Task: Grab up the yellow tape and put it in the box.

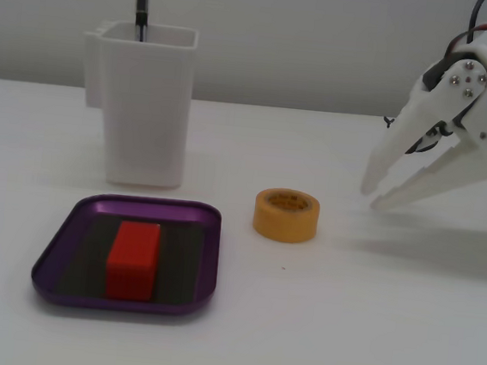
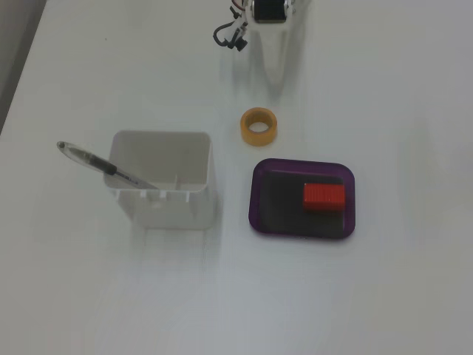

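Yellow tape lying flat on the white tabletop in a fixed view, hollow core up, just right of the purple box and clear of its rim. Round, so no long axis to line up with. Gripper well to the right of the tape and slightly above it, fingers shut, holding nothing, tips aimed down and left toward the roll. Judged reach for the coming move: leftward and down, then on past the tape to the box. Red block already on the box floor, taking the middle. White container with a pen behind the box. Arm cut off at the right edge.

Seen from above in another fixed view, tape just above the box's upper left corner, not touching. Gripper straight above the tape in the picture, fingers stacked in line so spread hard to read here; arm base cropped at the top edge. Red block toward the box's right side. Container left of the box, pen leaning out leftward.
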